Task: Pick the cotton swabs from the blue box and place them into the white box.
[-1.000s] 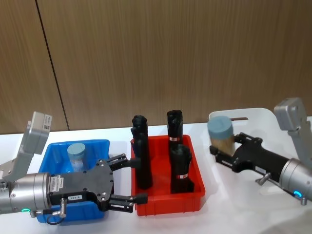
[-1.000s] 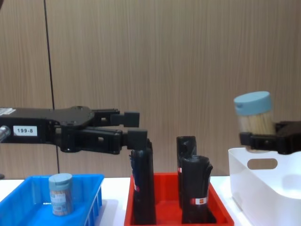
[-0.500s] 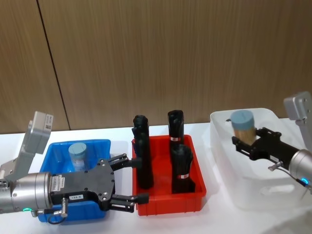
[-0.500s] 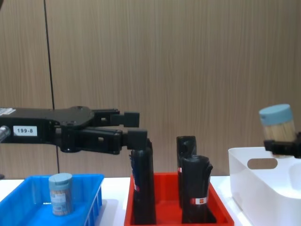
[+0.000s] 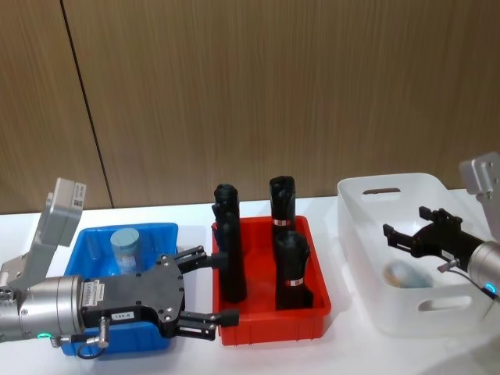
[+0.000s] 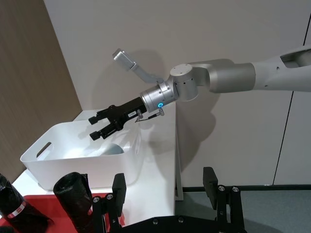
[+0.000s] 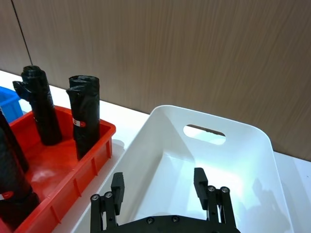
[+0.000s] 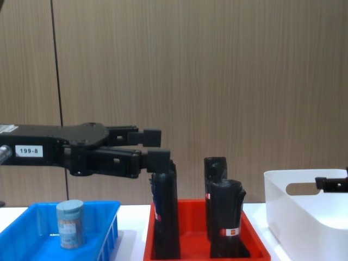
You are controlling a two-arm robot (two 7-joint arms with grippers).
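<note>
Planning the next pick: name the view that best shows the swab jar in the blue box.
Chest view: the cotton swab jar stands whole, side on. Head view gives mostly its lid.

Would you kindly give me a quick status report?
Right claw open over white box; one swab jar inside. Left claw open, hovering beside blue box, second jar standing there. Black rolls between boxes.

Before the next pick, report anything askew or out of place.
One swab jar in the white box looks tipped over, though blurred, below the open right gripper. The other jar stands upright in the blue box, left gripper hovering nearby.
</note>
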